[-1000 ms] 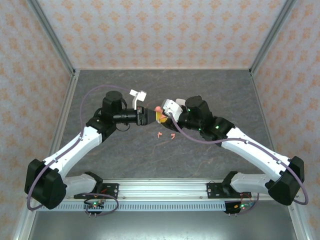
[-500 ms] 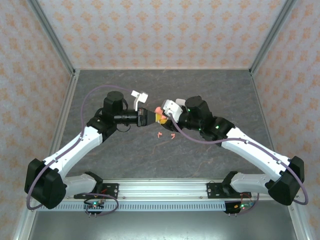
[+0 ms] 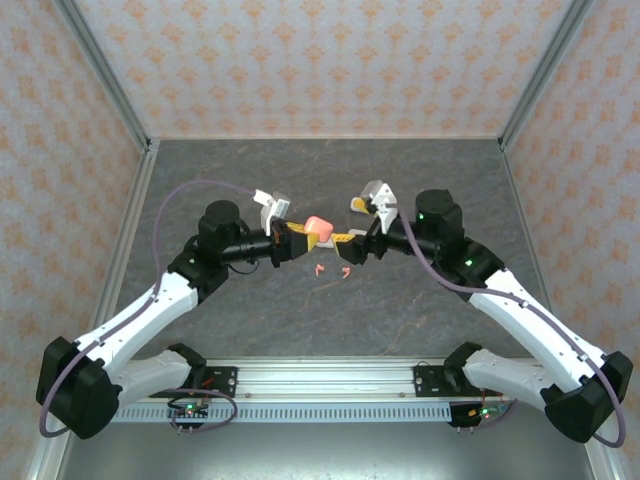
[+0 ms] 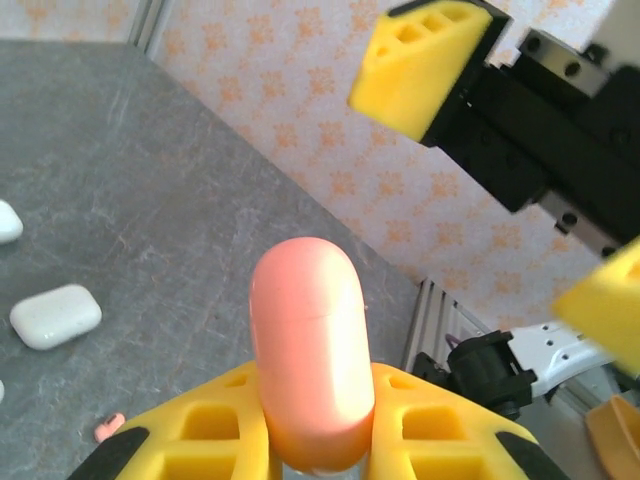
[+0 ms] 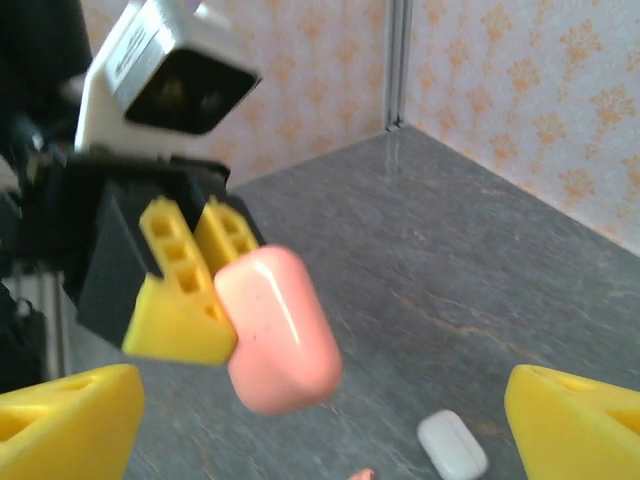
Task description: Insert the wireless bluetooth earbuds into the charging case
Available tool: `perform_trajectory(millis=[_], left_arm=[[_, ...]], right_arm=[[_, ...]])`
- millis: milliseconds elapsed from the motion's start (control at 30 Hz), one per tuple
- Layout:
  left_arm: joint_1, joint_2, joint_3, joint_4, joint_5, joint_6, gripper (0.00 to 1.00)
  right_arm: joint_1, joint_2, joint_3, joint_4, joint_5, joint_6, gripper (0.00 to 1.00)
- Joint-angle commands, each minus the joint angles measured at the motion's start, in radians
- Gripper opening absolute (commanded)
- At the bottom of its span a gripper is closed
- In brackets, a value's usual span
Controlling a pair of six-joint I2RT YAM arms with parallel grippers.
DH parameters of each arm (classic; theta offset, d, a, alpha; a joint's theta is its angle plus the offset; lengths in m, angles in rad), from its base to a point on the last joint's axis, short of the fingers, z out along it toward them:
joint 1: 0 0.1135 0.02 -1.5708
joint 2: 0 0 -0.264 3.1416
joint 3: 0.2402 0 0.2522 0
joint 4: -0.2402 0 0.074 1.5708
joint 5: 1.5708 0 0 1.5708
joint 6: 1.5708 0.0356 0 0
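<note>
While the left hand (image 3: 298,233) grips the shut case (image 4: 310,340), 2 earbuds (image 3: 346,271) lie outside.

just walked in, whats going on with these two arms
The left gripper is shut on a coral-pink charging case and holds it up above the table; its lid looks closed. The right gripper faces it with its jaws wide open and holds nothing. Two coral earbuds lie on the table below the grippers, not yet in the case. A white case lies on the table too.
</note>
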Motion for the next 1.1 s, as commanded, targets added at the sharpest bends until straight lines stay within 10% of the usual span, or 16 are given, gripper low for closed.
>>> perform_trajectory(millis=[0, 1067], left_arm=[[-0.018, -0.057, -0.046, 0.176, -0.066, 0.09, 0.09], [-0.037, -0.116, -0.083, 0.182, -0.038, 0.173, 0.01]], right_arm=[[-0.014, -0.005, -0.049, 0.179, -0.092, 0.231, 0.93], [-0.016, 0.133, 0.052, 0.129, 0.043, 0.273, 0.88]])
